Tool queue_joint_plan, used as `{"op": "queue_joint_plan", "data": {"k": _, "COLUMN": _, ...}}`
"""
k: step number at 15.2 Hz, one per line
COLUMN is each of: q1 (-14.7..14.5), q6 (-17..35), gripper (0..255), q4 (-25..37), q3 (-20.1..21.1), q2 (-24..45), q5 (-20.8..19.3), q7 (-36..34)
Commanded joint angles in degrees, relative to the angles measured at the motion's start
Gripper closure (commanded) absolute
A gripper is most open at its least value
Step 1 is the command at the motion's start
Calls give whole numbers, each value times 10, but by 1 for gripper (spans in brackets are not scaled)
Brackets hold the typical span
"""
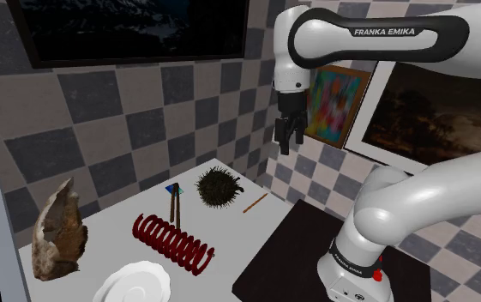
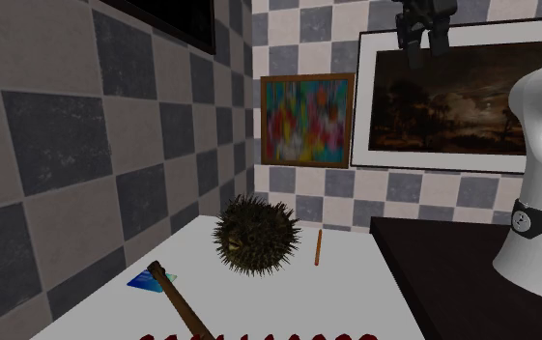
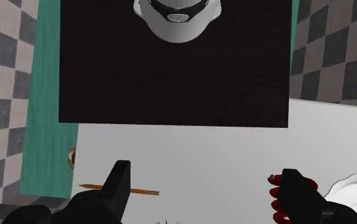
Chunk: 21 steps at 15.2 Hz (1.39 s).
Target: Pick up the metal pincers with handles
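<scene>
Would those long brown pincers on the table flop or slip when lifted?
The pincers look like two thin, straight bars, so probably stiff, not floppy. Lying flat on the white table, they seem unlikely to roll. Their slim handles offer little to pinch, so they may twist if gripped off-centre.

On the table (image 1: pixel 238 225) you have seven things, one of each kind: one pincers (image 1: pixel 175 206), one spiky ball (image 1: pixel 219 187), one pencil (image 1: pixel 255 202), one red coil (image 1: pixel 171 240), one white plate (image 1: pixel 134 281), one brown rock (image 1: pixel 58 232) and one flat blue piece. On the walls you can count three framed pictures: a dark one (image 1: pixel 135 30), a colourful one (image 1: pixel 337 103) and a dim landscape (image 1: pixel 440 111).
</scene>
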State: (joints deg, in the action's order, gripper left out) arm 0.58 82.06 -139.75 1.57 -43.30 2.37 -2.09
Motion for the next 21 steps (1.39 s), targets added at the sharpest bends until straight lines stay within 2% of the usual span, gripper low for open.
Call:
{"op": "queue_joint_plan", "data": {"k": 1, "q1": 0, "q6": 0, "gripper": 0, "q4": 0, "q3": 0, "q2": 0, "q5": 0, "q7": 0}}
{"op": "queue_joint_plan", "data": {"k": 7, "q1": -1, "q6": 118, "gripper": 0, "q4": -22, "q3": 50, "q2": 79, "q5": 37, "q7": -82}}
{"op": "queue_joint_plan", "data": {"k": 12, "q1": 1, "q6": 216, "gripper": 0, "q4": -16, "q3": 88, "q2": 168, "q5": 53, "q7": -149}}
{"op": "queue_joint_plan", "data": {"k": 17, "q1": 7, "q6": 305, "gripper": 0, "q4": 12, "q3": 120, "q2": 271, "q5": 51, "q7": -218}}
{"op": "queue_joint_plan", "data": {"k": 21, "q1": 10, "q6": 365, "gripper": 0, "q4": 49, "q3": 138, "q2": 361, "q5": 34, "q7": -277}}
